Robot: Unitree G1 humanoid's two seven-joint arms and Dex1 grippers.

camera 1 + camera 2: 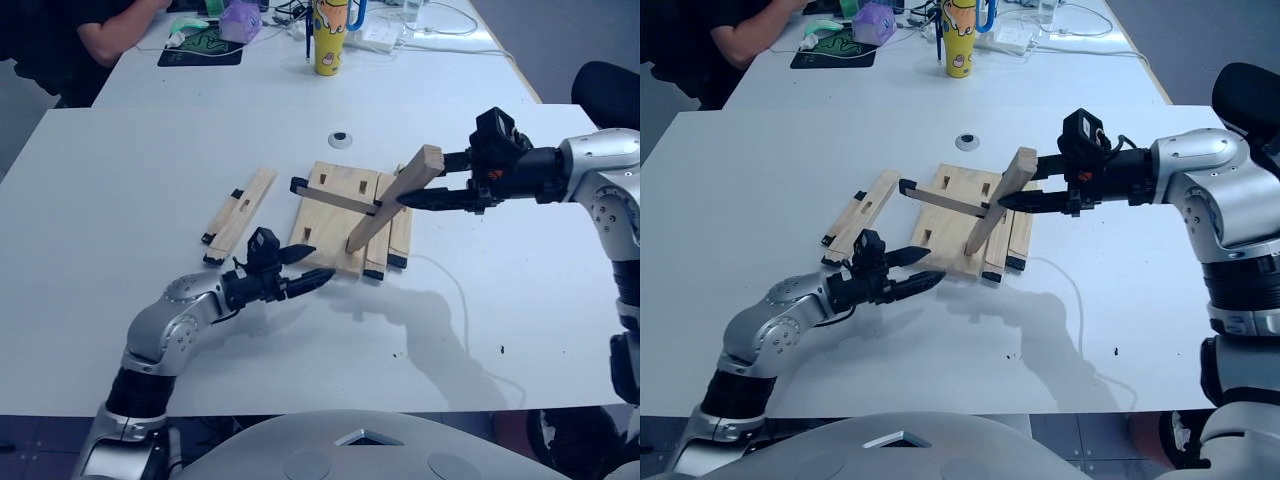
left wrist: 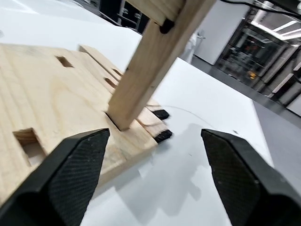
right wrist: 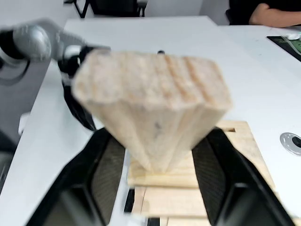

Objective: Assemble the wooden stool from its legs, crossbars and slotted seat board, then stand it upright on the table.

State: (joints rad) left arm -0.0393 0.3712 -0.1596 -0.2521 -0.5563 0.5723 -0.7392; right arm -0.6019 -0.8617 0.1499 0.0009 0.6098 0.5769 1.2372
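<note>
Tilting over the slotted seat board [image 1: 325,238], a stool leg [image 1: 424,166] with its crossbar [image 1: 335,198] is pinched by the right gripper [image 1: 408,200], lower end against the board; the left gripper [image 1: 319,264] is held spread at the board's near edge.

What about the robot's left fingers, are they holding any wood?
No, the left fingers stand open and empty beside the seat board.

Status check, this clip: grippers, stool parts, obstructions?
Right gripper jaws shut on leg with crossbar, tilted, foot on seat board. Left gripper open near board's front edge. One loose leg and a crossbar lie left; nothing blocking.
</note>
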